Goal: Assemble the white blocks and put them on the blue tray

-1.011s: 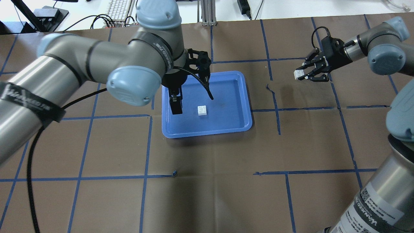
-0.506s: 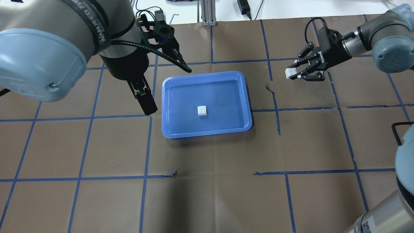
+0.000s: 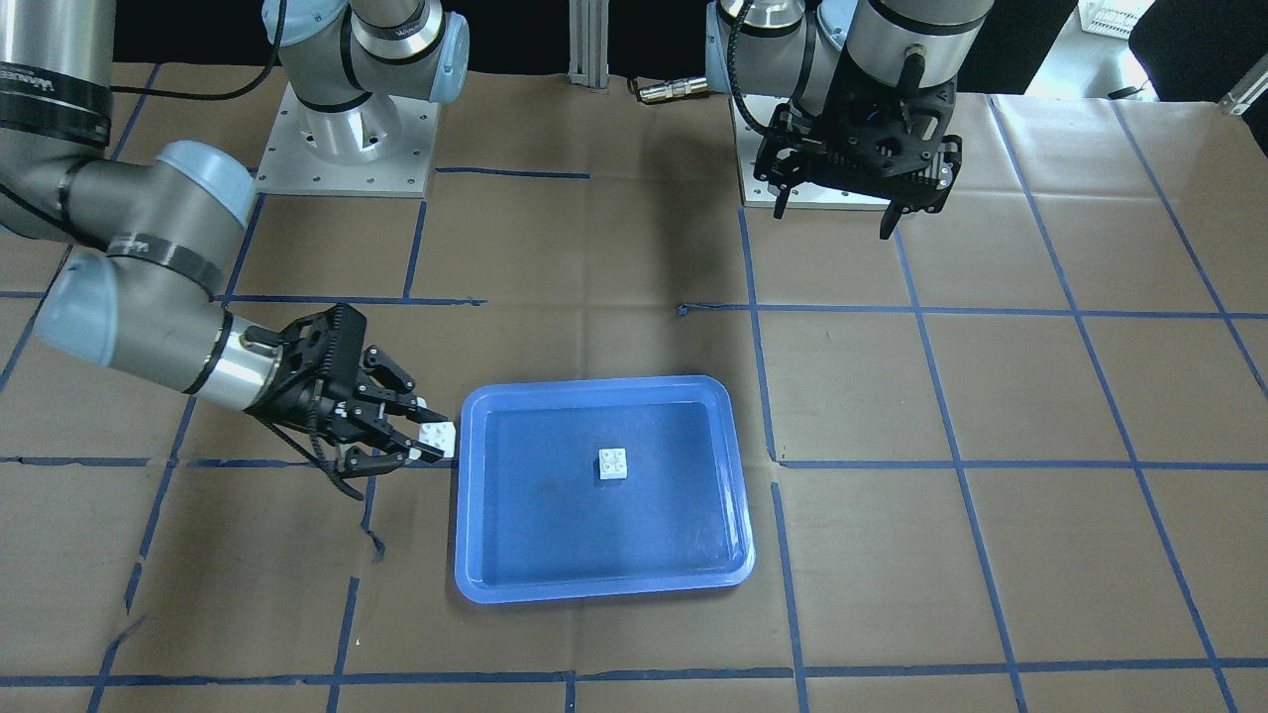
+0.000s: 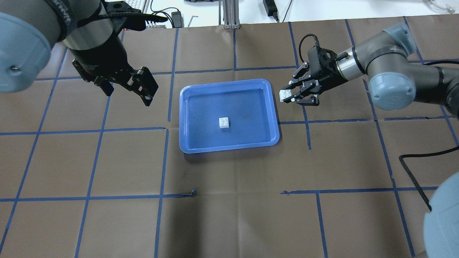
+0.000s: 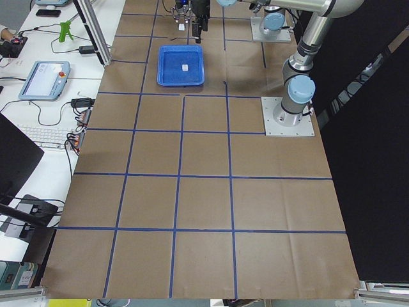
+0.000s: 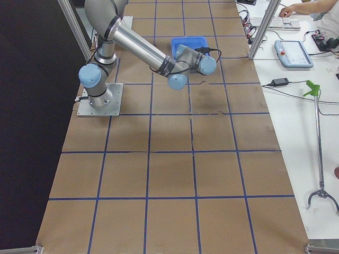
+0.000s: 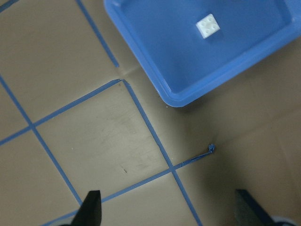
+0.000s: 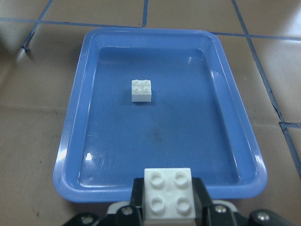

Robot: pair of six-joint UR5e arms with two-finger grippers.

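Front-facing view: at middle left, right gripper [image 3: 424, 443] clamped on the held white block [image 3: 437, 437], just outside the left rim of the blue tray [image 3: 466, 515]. Near the tray's centre, flat on its floor, the loose white block [image 3: 613, 463] — studs up, apart from every wall. At upper right, left gripper [image 3: 837, 213] with fingers spread wide, nothing between them, well apart from the tray. Under everything, brown paper [image 3: 594, 248] crossed by blue tape lines [image 3: 921, 312].

Overhead view: held white block at the tray's right edge, just off the rim, between the right gripper's tips. Loose white block near the tray's middle. Left gripper at upper left, over bare paper, clear of the tray.

Left side view: tray small at top of frame, a white speck inside; grippers too small to judge.

Right side view: only part of the tray at top centre, behind the near arm's elbow.

Left wrist view: tray corner at upper right, loose white block inside near the top edge. Two dark fingertips [image 7: 92, 209] at the bottom edge, far apart, only paper and tape between.

Right wrist view: held white block at bottom centre, pinched between two dark fingers [image 8: 199, 200] — four studs toward the lens. Beyond it the whole tray, loose white block just above and left of its centre.
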